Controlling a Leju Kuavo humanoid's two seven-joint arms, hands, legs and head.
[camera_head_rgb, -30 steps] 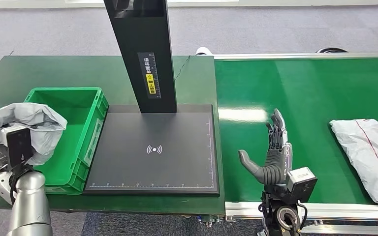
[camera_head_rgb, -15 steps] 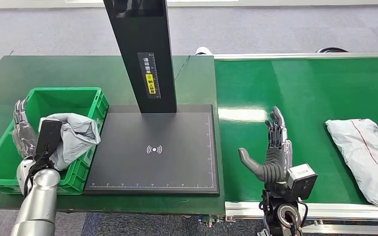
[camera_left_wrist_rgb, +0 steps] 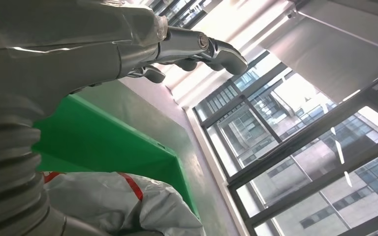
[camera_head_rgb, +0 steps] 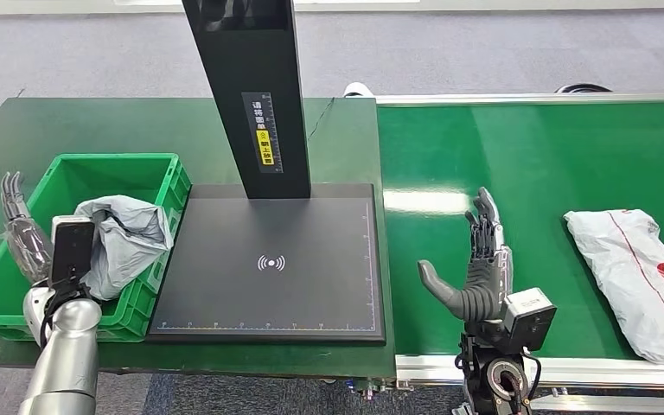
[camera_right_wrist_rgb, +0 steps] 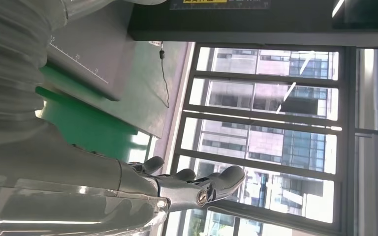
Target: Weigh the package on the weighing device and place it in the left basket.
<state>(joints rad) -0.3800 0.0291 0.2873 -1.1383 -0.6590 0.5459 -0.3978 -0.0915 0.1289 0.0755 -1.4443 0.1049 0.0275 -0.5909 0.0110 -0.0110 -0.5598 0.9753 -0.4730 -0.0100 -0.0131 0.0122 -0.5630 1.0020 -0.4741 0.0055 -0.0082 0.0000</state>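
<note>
Grey carpet floor; dark green table (camera_head_rgb: pixel 95 121) on my left, bright green conveyor belt (camera_head_rgb: pixel 553 156) on my right. Flat black weighing device (camera_head_rgb: pixel 268 264) with its tall black post (camera_head_rgb: pixel 246 95) stands between them, platform bare. The crumpled grey plastic package (camera_head_rgb: pixel 125 238) lies in the green plastic basket (camera_head_rgb: pixel 138 169), against its wall nearest the scale. My left hand (camera_head_rgb: pixel 22 233) is beside it, fingers straight and apart, holding nothing. My right hand (camera_head_rgb: pixel 475 268) is upright over the belt, fingers extended, thumb splayed, empty. A white plastic bag with red print (camera_head_rgb: pixel 644 277) lies on the belt, well apart from it.
</note>
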